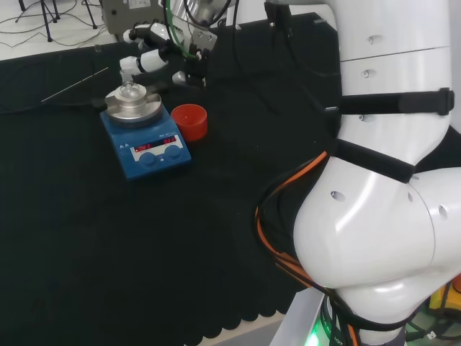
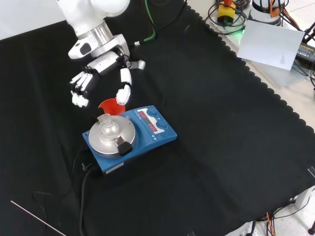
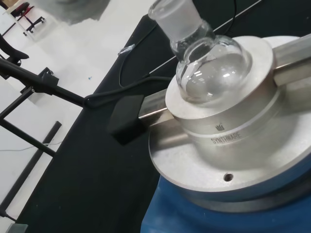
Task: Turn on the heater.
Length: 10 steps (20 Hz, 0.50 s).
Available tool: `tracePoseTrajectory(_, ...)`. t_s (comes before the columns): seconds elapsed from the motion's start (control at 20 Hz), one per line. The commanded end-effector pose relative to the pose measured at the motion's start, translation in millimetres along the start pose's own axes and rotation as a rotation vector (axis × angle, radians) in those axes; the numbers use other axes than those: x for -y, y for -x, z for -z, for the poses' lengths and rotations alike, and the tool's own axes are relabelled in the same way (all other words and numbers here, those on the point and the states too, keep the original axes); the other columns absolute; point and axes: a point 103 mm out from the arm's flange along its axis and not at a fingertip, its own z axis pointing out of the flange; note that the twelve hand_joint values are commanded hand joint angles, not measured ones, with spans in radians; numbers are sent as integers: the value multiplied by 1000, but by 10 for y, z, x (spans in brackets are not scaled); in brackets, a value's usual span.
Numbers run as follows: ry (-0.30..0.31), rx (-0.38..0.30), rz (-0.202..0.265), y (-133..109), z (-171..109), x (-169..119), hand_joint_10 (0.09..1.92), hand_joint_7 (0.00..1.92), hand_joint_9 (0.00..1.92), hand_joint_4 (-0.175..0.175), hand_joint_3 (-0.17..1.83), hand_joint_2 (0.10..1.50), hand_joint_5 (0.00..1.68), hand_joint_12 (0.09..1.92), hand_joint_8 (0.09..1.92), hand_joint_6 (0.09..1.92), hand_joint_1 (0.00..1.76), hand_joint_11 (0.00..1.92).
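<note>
Blue hotplate heater [image 2: 147, 135] set on black-clothed counter [image 2: 221, 147], left of centre in front view; red display and two knobs on its right end there

Round-bottom glass flask [image 2: 109, 126] seated upright in metal block [image 2: 112, 139] on heater top; black-tipped handle [image 3: 127, 119] projecting from block

Red ribbed ring stand [image 2: 112, 106] just beyond heater in front view, right of it in head view [image 1: 190, 120]

Hand [image 2: 93, 81] hovering above and beyond flask, touching nothing; fingers [image 2: 124, 91] released, loosely extended downward, grasping nothing

Thin rod [image 1: 74, 85] lying on cloth, far left in head view
</note>
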Motion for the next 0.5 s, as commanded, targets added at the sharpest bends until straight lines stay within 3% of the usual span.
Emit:
tracePoseTrajectory(0.05,36,32,-11,20,227,249,689,171,352,-2,395,672,353,1268,600,210,698,0)
tracePoseTrajectory(0.3,32,84,-21,-18,315,476,691,195,362,0,405,695,357,1282,608,199,738,0)
tracePoseTrajectory(0.5,27,140,-51,-19,378,708,677,380,460,4,580,709,390,1394,630,126,901,50)
